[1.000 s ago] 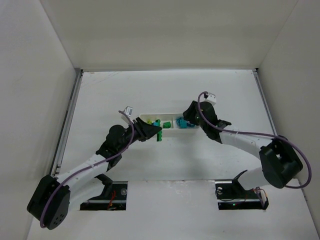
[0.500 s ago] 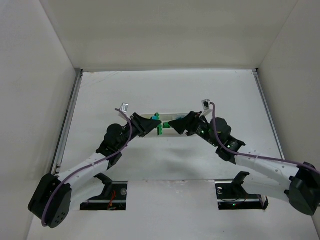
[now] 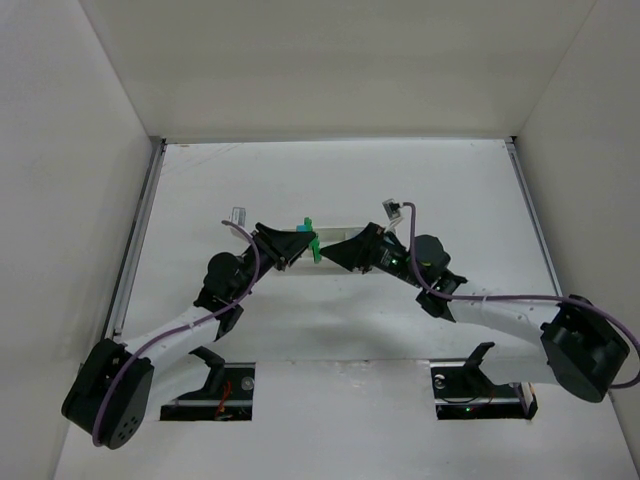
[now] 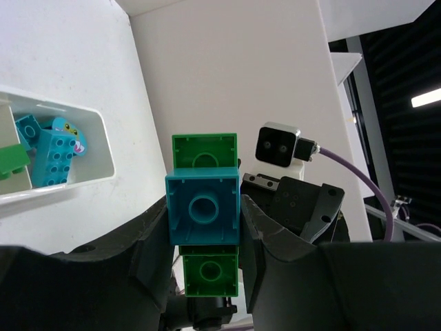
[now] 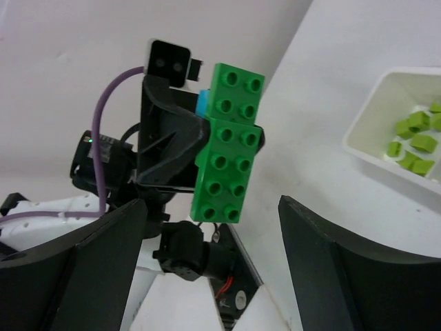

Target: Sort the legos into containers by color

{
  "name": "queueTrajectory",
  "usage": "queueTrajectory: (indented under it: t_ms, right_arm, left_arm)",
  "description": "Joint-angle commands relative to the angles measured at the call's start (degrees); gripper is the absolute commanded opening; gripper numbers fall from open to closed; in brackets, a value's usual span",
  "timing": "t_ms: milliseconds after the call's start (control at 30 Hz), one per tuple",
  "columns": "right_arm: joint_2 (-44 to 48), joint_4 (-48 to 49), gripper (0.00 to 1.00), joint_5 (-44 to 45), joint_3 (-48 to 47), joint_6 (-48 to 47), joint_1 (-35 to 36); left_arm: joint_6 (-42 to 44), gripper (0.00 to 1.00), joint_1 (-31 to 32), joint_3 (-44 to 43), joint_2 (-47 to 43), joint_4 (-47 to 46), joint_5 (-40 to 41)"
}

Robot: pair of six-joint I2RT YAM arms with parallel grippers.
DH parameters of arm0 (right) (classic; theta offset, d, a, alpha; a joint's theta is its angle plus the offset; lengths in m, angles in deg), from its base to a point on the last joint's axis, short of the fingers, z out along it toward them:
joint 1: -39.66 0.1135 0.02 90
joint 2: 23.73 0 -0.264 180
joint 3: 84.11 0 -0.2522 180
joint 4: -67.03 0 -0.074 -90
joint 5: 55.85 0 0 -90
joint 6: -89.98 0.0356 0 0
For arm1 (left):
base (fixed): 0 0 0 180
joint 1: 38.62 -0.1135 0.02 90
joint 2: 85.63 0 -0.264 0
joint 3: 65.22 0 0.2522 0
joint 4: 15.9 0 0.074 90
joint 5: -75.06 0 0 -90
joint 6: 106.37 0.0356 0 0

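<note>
My left gripper (image 3: pixel 303 244) is shut on a lego cluster (image 3: pixel 311 238) and holds it in the air above the table. In the left wrist view the fingers (image 4: pixel 148 255) clamp the cyan brick (image 4: pixel 203 209), with a green brick above it (image 4: pixel 204 153) and another below (image 4: pixel 210 270). My right gripper (image 3: pixel 340 250) is open and empty, facing the cluster from the right. In the right wrist view the green studded brick (image 5: pixel 231 148) hangs between and beyond my open fingers (image 5: pixel 83 255). The white tray (image 4: pixel 103 148) holds cyan bricks (image 4: pixel 52 148) in one compartment and yellow-green cubes (image 5: pixel 413 138) in another (image 5: pixel 372 148).
In the top view both grippers hide most of the tray. The right gripper's wrist camera and purple cable (image 4: pixel 279 145) sit close behind the cluster. White walls enclose the table on three sides. Both arm bases stand at the near edge (image 3: pixel 220 385).
The left gripper has lifted the cluster off the table. The right arm has swung left from the tray's right end and now faces the cluster with open jaws.
</note>
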Motion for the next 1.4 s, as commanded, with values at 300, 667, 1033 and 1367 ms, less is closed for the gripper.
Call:
queueTrajectory:
  t_ms: [300, 667, 1033, 1367]
  right_arm:
    - [-6.4, 13.5, 0.71, -4.8, -1.1, 6.2, 0.4]
    - [-11.8, 22.2, 0.56, -8.1, -1.0, 12.2, -0.5]
    - [-11.3, 23.0, 0.37, -7.4, 0.6, 12.9, -1.2]
    - [-10.4, 22.8, 0.36, -7.2, 1.8, 12.8, -2.2]
  left_arm:
    - [-1.8, 0.19, 0.7, 0.0, -0.8, -6.9, -0.6]
    - [-1.1, 0.19, 1.9, -0.1, -0.8, -6.6, -0.6]
    - [1.3, 0.38, 1.4, 0.0, -1.2, -3.4, -0.6]
    - [6.1, 0.49, 2.1, -1.0, -5.1, 4.4, 1.6]
